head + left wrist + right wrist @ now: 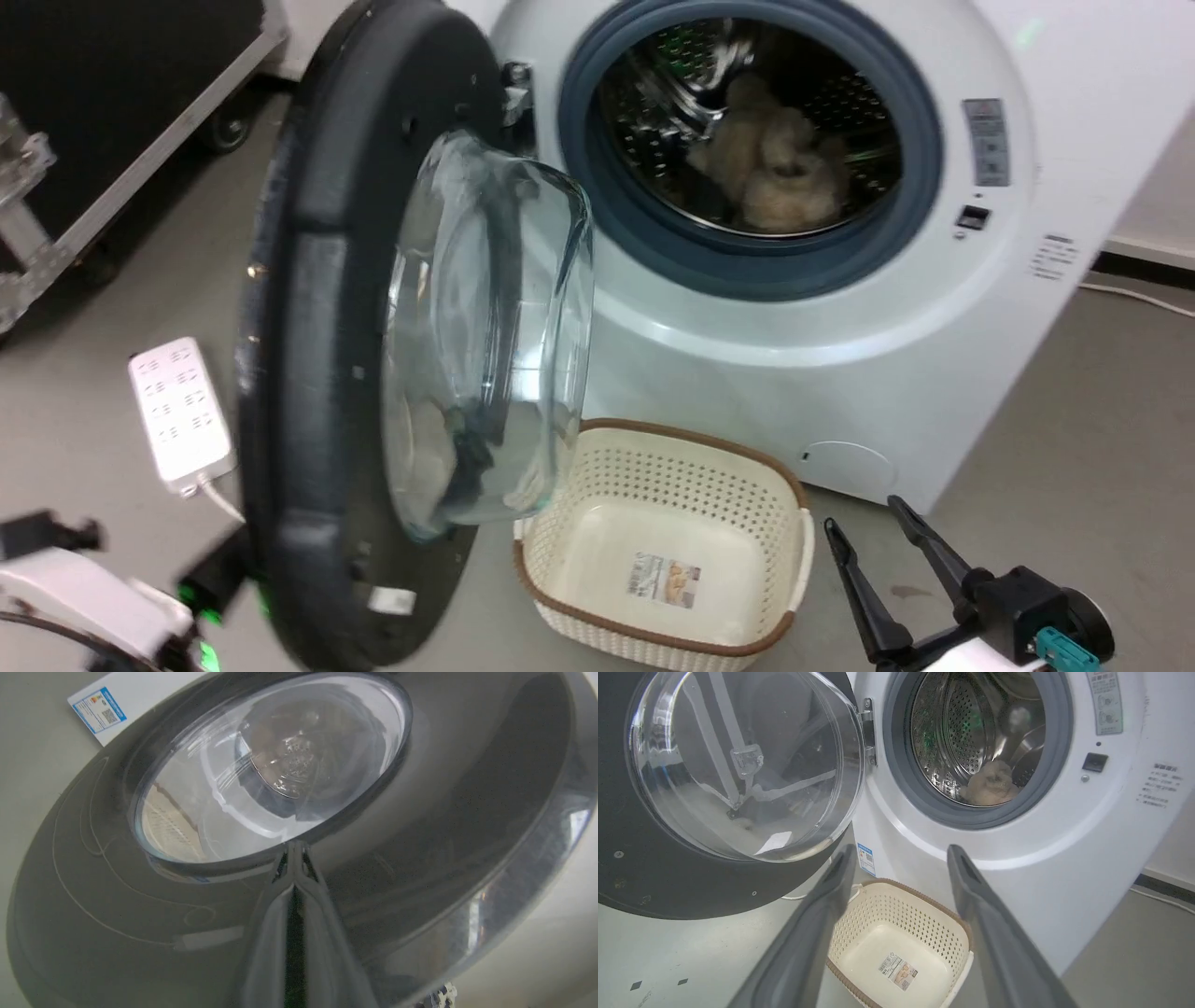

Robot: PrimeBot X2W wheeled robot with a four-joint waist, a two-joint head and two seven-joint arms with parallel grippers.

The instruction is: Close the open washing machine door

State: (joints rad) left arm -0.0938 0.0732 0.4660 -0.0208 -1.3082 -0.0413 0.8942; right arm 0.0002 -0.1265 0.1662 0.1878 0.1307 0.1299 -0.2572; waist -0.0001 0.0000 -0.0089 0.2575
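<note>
Touching the round glossy black washing machine door (467, 812), left gripper (293, 847) with fingers together.
Door hangs open left of the big white washing machine (934, 327); right gripper (864, 516) spread apart.

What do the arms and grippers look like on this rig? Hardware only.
Right gripper: two long, tapered dark-grey fingers on a black body with a teal connector. Left gripper: the same dark fingers, which look glossy in the left wrist view. Left forearm: white shell, green lights, thin dark cable.
</note>
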